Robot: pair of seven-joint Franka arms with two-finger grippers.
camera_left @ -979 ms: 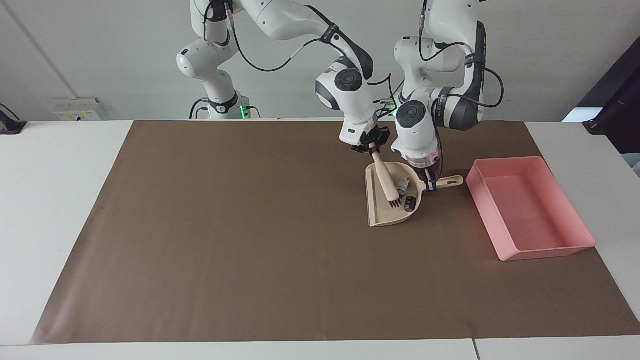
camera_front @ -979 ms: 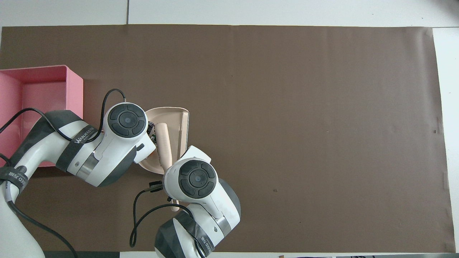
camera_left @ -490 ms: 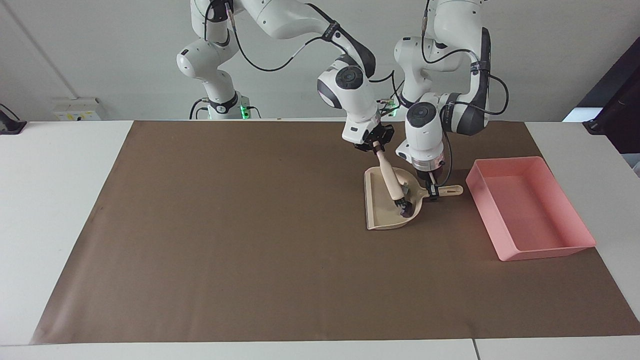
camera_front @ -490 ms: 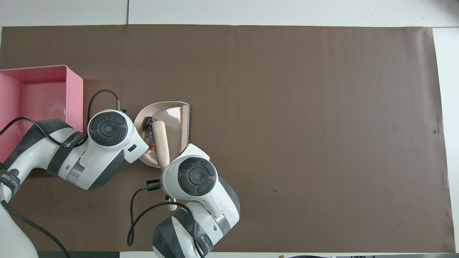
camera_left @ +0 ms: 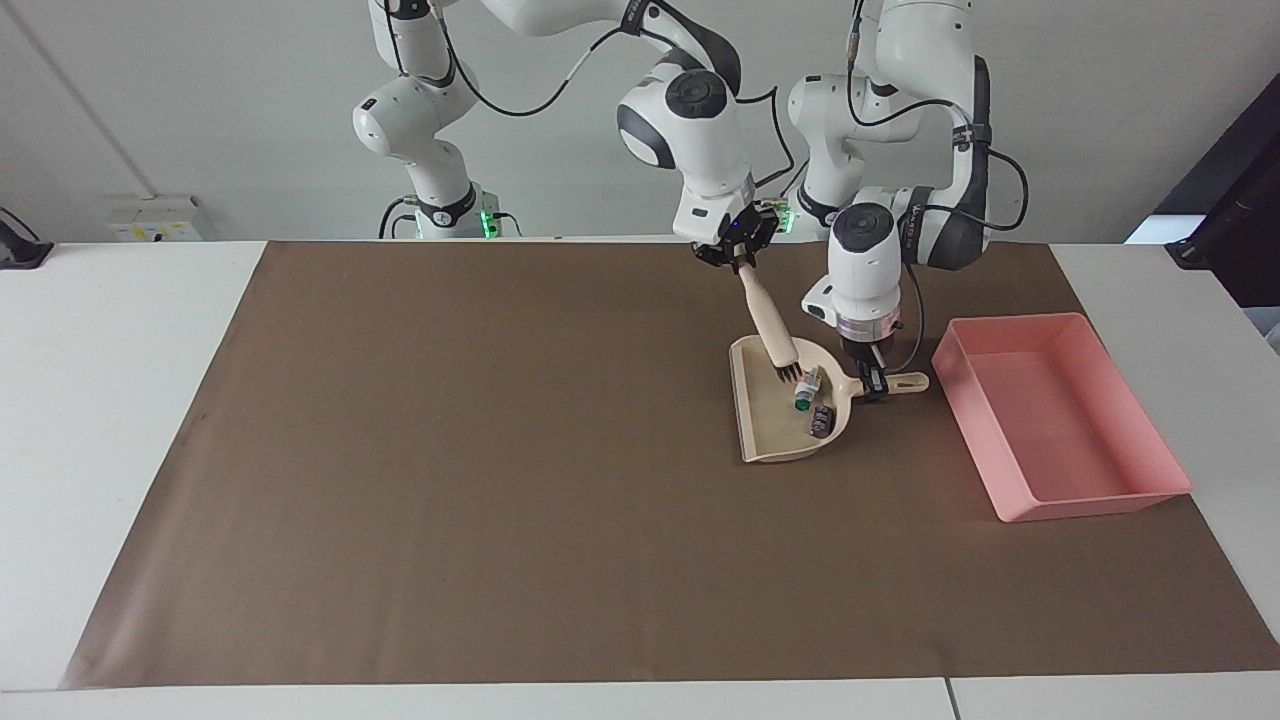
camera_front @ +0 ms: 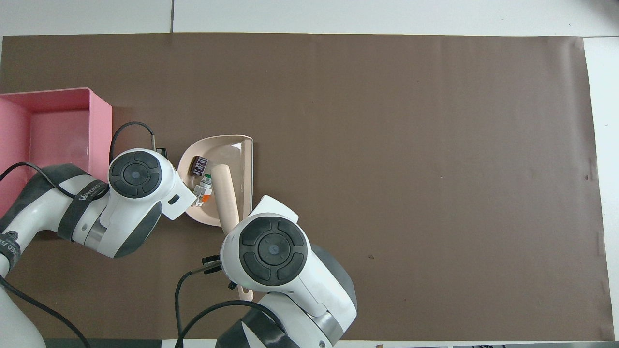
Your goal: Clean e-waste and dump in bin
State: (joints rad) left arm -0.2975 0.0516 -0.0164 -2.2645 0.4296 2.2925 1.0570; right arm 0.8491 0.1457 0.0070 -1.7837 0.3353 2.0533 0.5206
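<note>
Desk (camera_left: 130,420) white, covered by a big brown paper mat (camera_left: 500,500).

Right arm comes in from its base and bends down over the mat's middle, forearm steep. Right hand (camera_left: 737,262) is up in the air over the mat just past the dustpan's robot-side rim, clamped on the top of a beige brush (camera_left: 770,325). The brush slants down from the hand toward 5 o'clock in the facing view; its dark bristles sit at the pan's 12 o'clock edge.

Left arm is folded, wrist pointing straight down. Left hand (camera_left: 868,377) is low at the dustpan handle, pinched narrow on the handle's neck where it joins the pan.

Pink bin (camera_left: 1041,403): shallow rectangular tray, low straight walls, at the left arm's end of the desk, at 3 o'clock from the dustpan in the facing view, apart from it.

Beige dustpan (camera_left: 765,425) lies flat on the mat, open mouth toward the right arm's end, handle pointing at the bin.

E-waste is inside the pan, against its closed wall by the handle: white-grey bit with green marks (camera_left: 805,391), an orange spot showing on it in the overhead view, and just beside it at 5 o'clock a dark brown-black piece (camera_left: 823,421). Whether the two touch, cannot tell.
</note>
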